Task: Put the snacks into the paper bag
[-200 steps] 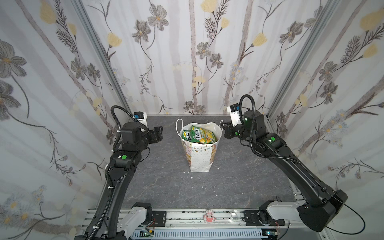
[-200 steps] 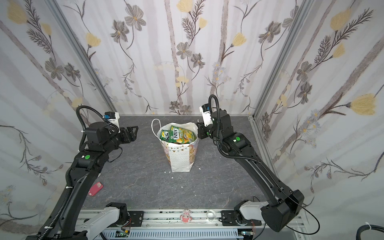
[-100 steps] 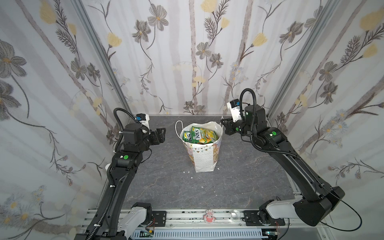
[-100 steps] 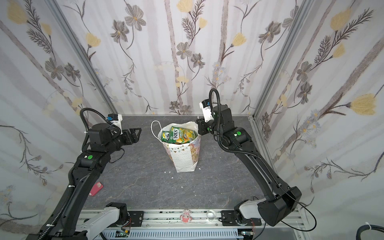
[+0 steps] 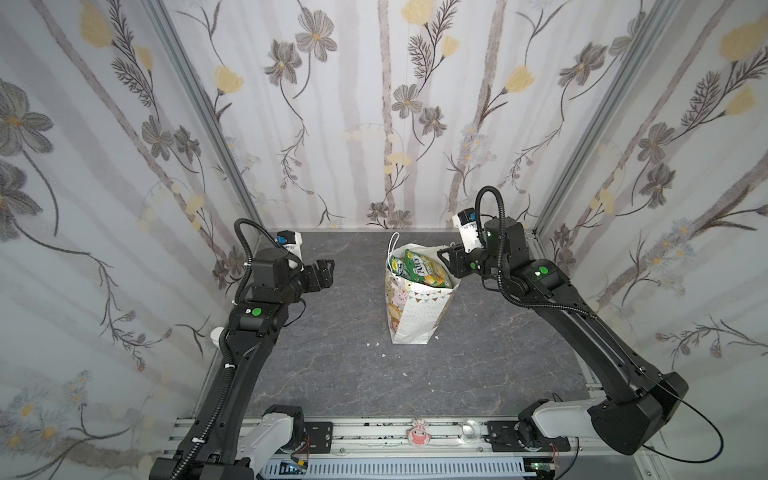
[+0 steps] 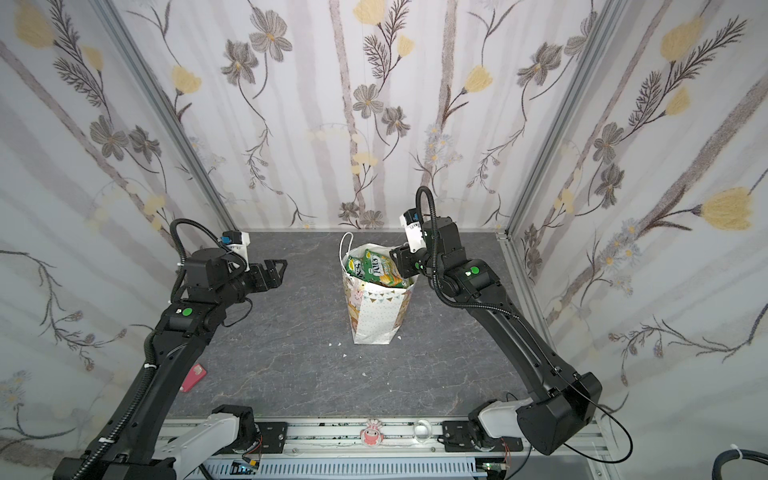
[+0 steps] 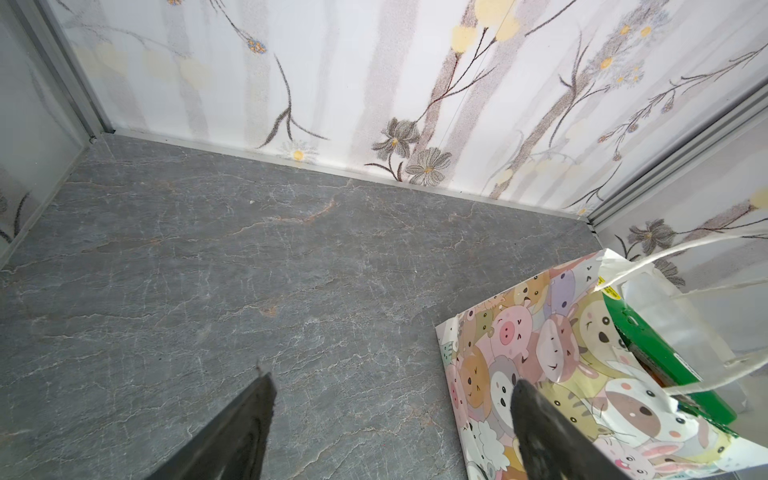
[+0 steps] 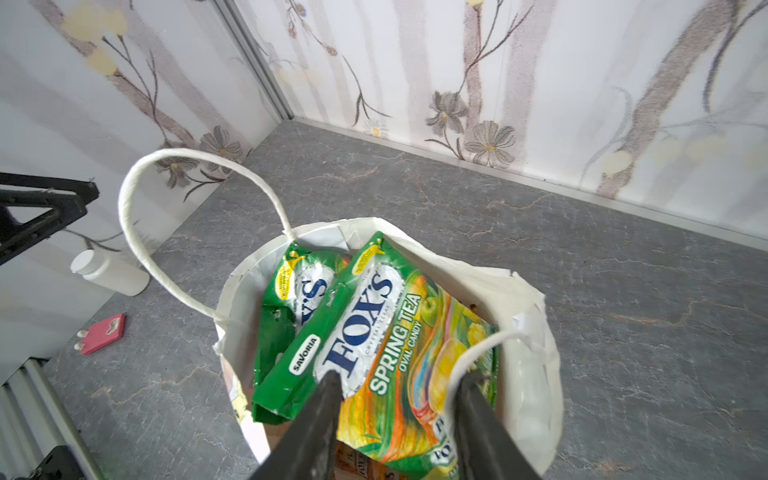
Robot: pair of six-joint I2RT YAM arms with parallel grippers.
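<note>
Bright, even light; wide-angle edge distortion

Left arm (image 5: pixel 249 353) rises along left of frame in both top views, wrist level. Left end effector (image 5: pixel 326 270) points toward centre, jaws wide apart. Right arm (image 5: pixel 582 328) extends from lower right. Right end effector (image 5: pixel 446 259) at centre, jaws parted, tilted down.
</note>
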